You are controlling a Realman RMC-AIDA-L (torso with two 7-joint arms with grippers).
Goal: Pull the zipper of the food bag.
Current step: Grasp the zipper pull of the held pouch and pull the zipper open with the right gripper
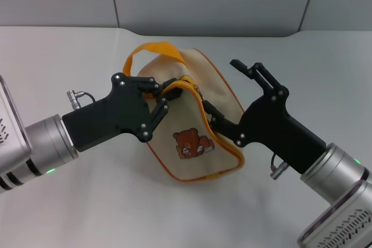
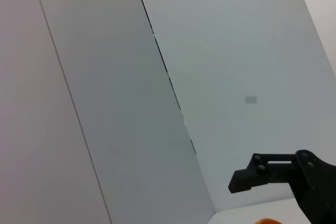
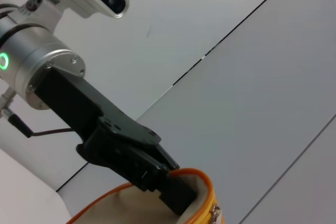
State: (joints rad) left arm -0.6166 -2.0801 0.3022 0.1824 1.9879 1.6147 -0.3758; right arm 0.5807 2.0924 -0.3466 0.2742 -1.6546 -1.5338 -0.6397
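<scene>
Head view shows us our left gripper [image 1: 165,94] clamped on the food bag [image 1: 200,120], right gripper [image 1: 228,97] fingers apart beside the zipper [image 1: 200,105], already partly open.

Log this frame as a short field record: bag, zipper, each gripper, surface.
bag: beige canvas food bag with a brown bear patch, propped up on the table
zipper: yellow-orange zipper band along the top edge
left gripper: left gripper, jaws shut on the bag's top edge
right gripper: right gripper, one finger at the zipper band, the other raised clear
surface: white table
</scene>
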